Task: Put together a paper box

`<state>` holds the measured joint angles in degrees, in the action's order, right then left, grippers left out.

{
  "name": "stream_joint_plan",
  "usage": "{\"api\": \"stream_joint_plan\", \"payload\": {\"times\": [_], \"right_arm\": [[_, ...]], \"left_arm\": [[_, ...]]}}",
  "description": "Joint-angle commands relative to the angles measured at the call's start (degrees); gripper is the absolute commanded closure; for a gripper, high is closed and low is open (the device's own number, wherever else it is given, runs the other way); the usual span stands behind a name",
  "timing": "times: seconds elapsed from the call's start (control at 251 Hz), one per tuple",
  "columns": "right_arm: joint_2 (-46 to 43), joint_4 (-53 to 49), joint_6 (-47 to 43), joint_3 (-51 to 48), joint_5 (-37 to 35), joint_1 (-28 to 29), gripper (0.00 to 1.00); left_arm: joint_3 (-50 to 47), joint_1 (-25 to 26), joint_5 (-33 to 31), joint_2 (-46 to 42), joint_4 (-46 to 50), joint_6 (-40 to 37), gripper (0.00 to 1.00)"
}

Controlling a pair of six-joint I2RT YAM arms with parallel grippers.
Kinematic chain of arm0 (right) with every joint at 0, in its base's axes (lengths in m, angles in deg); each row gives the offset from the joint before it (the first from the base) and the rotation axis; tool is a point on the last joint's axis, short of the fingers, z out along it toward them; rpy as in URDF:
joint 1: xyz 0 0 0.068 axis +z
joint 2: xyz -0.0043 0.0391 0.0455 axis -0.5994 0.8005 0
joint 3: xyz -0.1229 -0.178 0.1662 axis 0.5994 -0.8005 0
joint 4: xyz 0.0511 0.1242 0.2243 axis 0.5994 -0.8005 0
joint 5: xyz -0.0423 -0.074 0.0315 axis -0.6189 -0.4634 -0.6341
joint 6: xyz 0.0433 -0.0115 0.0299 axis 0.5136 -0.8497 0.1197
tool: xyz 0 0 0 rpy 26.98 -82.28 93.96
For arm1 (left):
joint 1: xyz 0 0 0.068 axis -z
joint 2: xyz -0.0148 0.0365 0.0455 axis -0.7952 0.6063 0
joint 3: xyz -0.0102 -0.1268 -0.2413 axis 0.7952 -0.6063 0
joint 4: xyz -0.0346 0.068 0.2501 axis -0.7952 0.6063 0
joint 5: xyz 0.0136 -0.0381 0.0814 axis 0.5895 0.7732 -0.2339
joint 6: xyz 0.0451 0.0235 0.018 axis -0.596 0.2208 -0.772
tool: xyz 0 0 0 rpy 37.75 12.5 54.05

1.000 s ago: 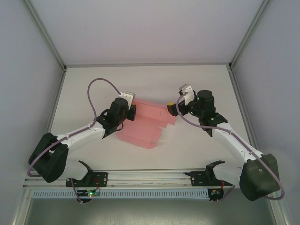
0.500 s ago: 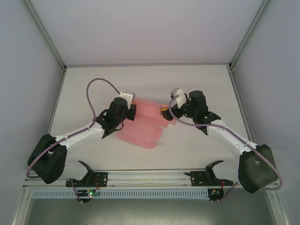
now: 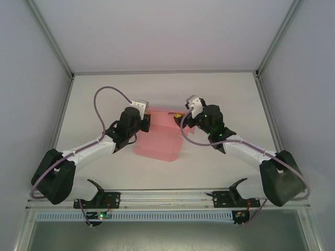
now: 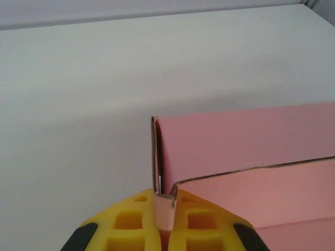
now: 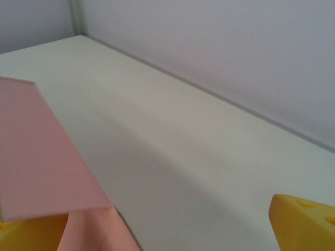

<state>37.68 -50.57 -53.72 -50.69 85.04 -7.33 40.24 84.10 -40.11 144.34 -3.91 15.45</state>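
We find the paper box (image 3: 157, 140) near the middle of the white table (image 3: 235, 94), lying between the two grippers and not yet a closed box: a pink card sheet with some panels folded up. From above, its far panel runs left to right across the table, and the rest of the sheet spreads from that panel toward the arm bases. The footprint looks about as wide as it is deep, so we cannot name a firm long axis for the whole piece.

The left gripper (image 3: 146, 121) sits at the far-left corner of the card. In its wrist view the left gripper (image 4: 165, 209) has its yellow fingers (image 4: 131, 222) pressed together on a small pink tab at that corner. From there a standing wall of the paper box (image 4: 246, 146) stretches lengthwise to the right (its brown cut edge shows at the upright corner).

The right gripper (image 3: 183, 119) is at the far-right end of the card. In its wrist view the right gripper (image 5: 165, 225) has its fingers (image 5: 303, 222) spread wide apart, with a slanted pink panel (image 5: 42, 157) just above the left finger. We cannot tell whether they touch.
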Motion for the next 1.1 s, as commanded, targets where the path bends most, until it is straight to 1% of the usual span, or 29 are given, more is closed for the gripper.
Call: {"api": "stream_joint_plan", "payload": {"times": [0.0, 0.068, 0.204, 0.359, 0.455, 0.523, 0.607, 0.635, 0.67, 0.778, 0.842, 1.006, 1.093], "right_arm": [[0.71, 10.51, 2.89, -0.24, -13.50, 2.12, 0.02], [0.00, 7.85, 3.35, 0.37, -15.34, 2.23, 0.02], [-4.05, -1.94, 2.20, 0.36, -14.60, 2.36, 0.02], [-13.25, -11.40, 1.96, -3.85, -12.13, 2.33, 0.02], [-20.02, -16.65, 2.45, -6.48, -10.94, 2.10, 0.02], [-23.95, -20.90, 2.17, -7.45, -10.02, 1.83, 0.02], [-27.09, -26.99, 0.67, -7.33, -6.34, 0.77, 0.02], [-27.74, -29.29, -0.21, -7.09, -3.63, 0.13, 0.02], [-28.19, -32.10, -1.17, -6.53, -0.16, -0.76, 0.02], [-27.94, -38.02, -1.27, -5.22, 5.51, -3.14, 0.02], [-27.12, -39.37, -2.26, -5.28, 7.82, -3.71, 0.02], [-23.84, -36.79, -2.01, -6.61, 5.78, -4.00, 0.02], [-22.45, -35.50, -2.44, -7.08, 6.35, -4.25, 0.02]], "left_arm": [[0.90, 1.28, 3.91, 0.94, -2.96, 1.42, 0.99], [1.18, 1.23, 2.89, 1.30, -2.67, 2.23, 0.99], [1.87, 1.28, -1.25, 1.54, -1.92, 3.91, 0.99], [2.62, 1.03, -6.06, 1.28, -0.49, 4.02, 0.99], [2.61, 0.56, -5.43, 0.60, -0.47, 3.10, 0.99], [2.37, 0.46, -3.66, -0.18, -1.05, 1.85, 0.99], [2.06, 0.27, -2.00, -1.11, -1.89, 1.04, 0.99], [2.18, 0.25, -1.78, -1.33, -1.85, 0.95, 0.98], [2.34, 0.15, -1.44, -1.60, -1.51, 0.78, 0.97], [2.77, -0.02, -1.16, -1.95, -0.93, 0.40, 0.97], [2.70, -0.01, -0.94, -2.13, -1.13, 0.39, 0.97], [2.72, -0.22, -0.41, -2.76, -1.06, 0.42, 0.97], [2.76, -0.52, -0.26, -3.00, -0.84, 0.52, 0.97]]}}
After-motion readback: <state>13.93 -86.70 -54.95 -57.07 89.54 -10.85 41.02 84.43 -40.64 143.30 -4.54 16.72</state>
